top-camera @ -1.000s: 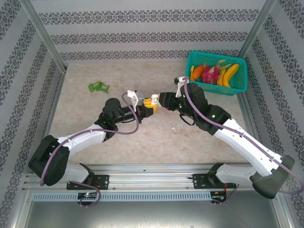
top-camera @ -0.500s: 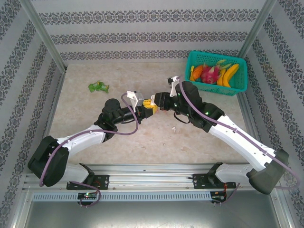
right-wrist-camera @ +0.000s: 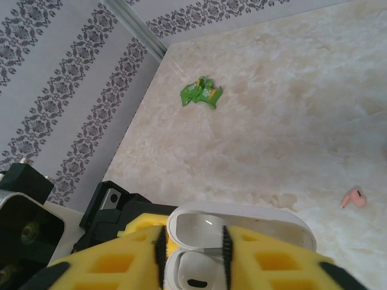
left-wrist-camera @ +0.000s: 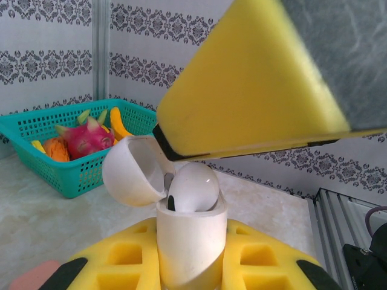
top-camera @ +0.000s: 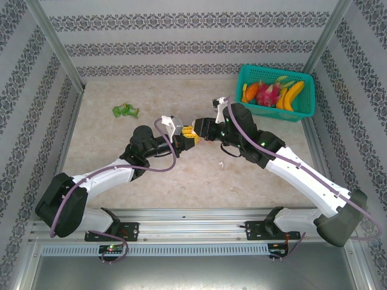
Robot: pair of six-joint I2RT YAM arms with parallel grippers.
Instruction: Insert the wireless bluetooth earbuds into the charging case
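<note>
Left claw (left-wrist-camera: 190,269) gripped white case (left-wrist-camera: 188,238), lid open. One white bud (left-wrist-camera: 193,186) sat in case. Right claw (right-wrist-camera: 193,257) hung just over case, narrowly parted, seemingly empty. Pink buds (right-wrist-camera: 352,197) lay loose on table (right-wrist-camera: 272,90), well apart. Task partly done, pink buds not yet inserted.

charging case (left-wrist-camera: 188,241) 1 | white earbuds (left-wrist-camera: 193,186) 2 | pink earbuds 2 | basket (left-wrist-camera: 69,175) 1 | green wrapper (top-camera: 125,110) 1 | arms (top-camera: 302,175) 2

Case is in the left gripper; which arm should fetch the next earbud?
Probably right. The left gripper is shut on the open case; the right gripper is open and empty over it, and two pink earbuds lie on the table nearby.
</note>
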